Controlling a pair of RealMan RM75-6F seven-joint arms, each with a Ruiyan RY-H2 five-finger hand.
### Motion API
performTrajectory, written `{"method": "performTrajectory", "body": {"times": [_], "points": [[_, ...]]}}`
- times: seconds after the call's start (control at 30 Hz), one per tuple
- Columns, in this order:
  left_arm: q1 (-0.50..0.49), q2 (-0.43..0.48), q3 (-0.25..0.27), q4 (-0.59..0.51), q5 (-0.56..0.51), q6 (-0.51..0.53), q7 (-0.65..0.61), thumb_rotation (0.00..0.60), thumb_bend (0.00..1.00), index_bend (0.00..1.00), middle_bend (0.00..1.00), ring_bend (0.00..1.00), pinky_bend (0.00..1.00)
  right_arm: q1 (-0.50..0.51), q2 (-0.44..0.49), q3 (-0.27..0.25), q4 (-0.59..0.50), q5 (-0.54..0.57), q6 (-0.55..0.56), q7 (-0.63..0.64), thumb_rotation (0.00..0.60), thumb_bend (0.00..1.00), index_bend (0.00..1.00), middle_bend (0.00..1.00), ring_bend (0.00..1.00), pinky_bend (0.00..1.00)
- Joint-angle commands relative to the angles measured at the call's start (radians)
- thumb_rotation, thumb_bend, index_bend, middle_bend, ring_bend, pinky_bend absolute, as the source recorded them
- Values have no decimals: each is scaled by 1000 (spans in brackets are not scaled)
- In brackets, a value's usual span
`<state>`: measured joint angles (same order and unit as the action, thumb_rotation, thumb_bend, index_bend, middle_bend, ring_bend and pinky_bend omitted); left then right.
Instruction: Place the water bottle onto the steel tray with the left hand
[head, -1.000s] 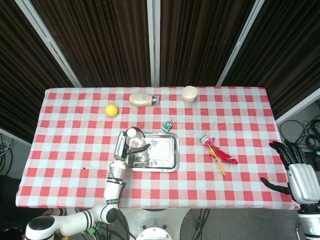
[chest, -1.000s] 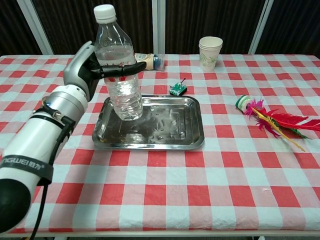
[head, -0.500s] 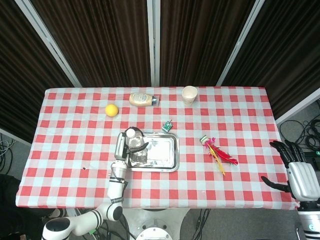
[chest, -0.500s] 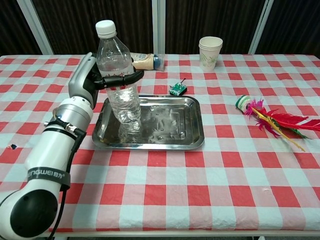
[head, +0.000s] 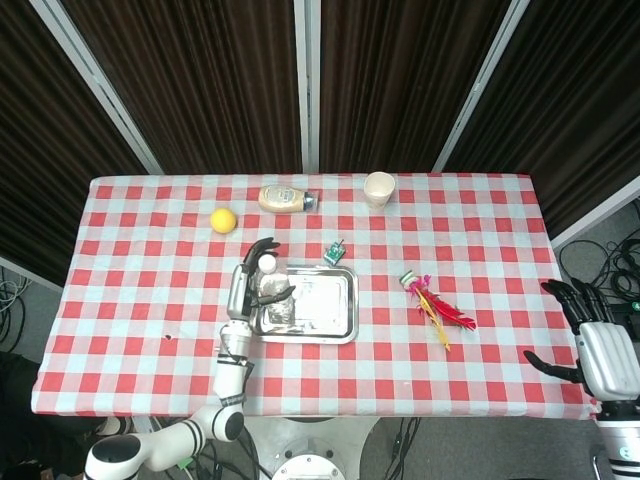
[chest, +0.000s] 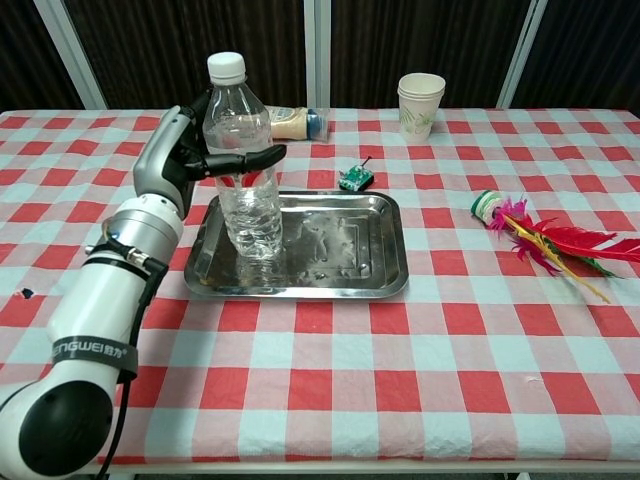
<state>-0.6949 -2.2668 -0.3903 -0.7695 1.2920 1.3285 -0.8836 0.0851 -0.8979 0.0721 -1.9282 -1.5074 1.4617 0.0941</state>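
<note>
The clear water bottle (chest: 245, 185) with a white cap stands upright on the left part of the steel tray (chest: 345, 255), seen from above as bottle (head: 272, 297) on tray (head: 335, 305). My left hand (chest: 168, 165) is at the bottle's left side. Its thumb still lies across the bottle's front, while the other fingers (head: 260, 245) are spread up and away from it. My right hand (head: 598, 350) hangs open beyond the table's right edge, holding nothing.
A mayonnaise bottle (head: 287, 197) lies at the back beside a yellow lemon (head: 223, 220) and a paper cup (chest: 421, 104). A small green item (chest: 353, 179) sits just behind the tray. A feather shuttlecock (chest: 530, 228) lies to the right.
The bottle came down from a tilted hold above the tray and now stands on it. The left hand's fingers have spread away from the bottle. The right hand is unchanged.
</note>
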Motion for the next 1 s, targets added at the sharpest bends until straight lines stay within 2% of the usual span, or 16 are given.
{"method": "performTrajectory", "body": {"times": [0.03, 0.2, 0.53, 0.67, 0.7, 0.83, 1.0], "points": [[1, 22, -14, -37, 20, 42, 25, 600, 47, 252, 343, 312, 387, 0, 1, 1, 0, 0, 0, 3, 600, 57, 133, 128, 0, 6], [15, 153, -64, -249, 50, 121, 159, 600, 25, 251, 341, 299, 356, 1, 3, 2, 1, 3, -2, 9, 600, 57, 134, 128, 0, 6], [49, 428, -210, -775, 18, 153, 476, 600, 0, 251, 346, 290, 340, 2, -8, -2, 5, 5, -8, -8, 600, 57, 134, 128, 0, 6], [84, 528, -240, -857, -14, 155, 589, 600, 7, 253, 356, 290, 343, 4, -11, -6, 4, 0, -13, -13, 600, 57, 133, 128, 0, 6], [97, 554, -235, -860, -29, 143, 614, 600, 17, 257, 356, 290, 343, 4, -12, -7, 5, -1, -15, -14, 600, 57, 133, 128, 0, 6], [183, 703, -129, -841, -70, 62, 746, 600, 137, 288, 361, 288, 344, 5, -15, -13, -1, -15, -16, -28, 600, 58, 134, 128, 0, 6], [262, 875, 10, -768, -20, -29, 782, 600, 210, 351, 361, 264, 340, -1, -23, -24, -6, -44, -4, -45, 600, 57, 133, 128, 0, 6]]}}
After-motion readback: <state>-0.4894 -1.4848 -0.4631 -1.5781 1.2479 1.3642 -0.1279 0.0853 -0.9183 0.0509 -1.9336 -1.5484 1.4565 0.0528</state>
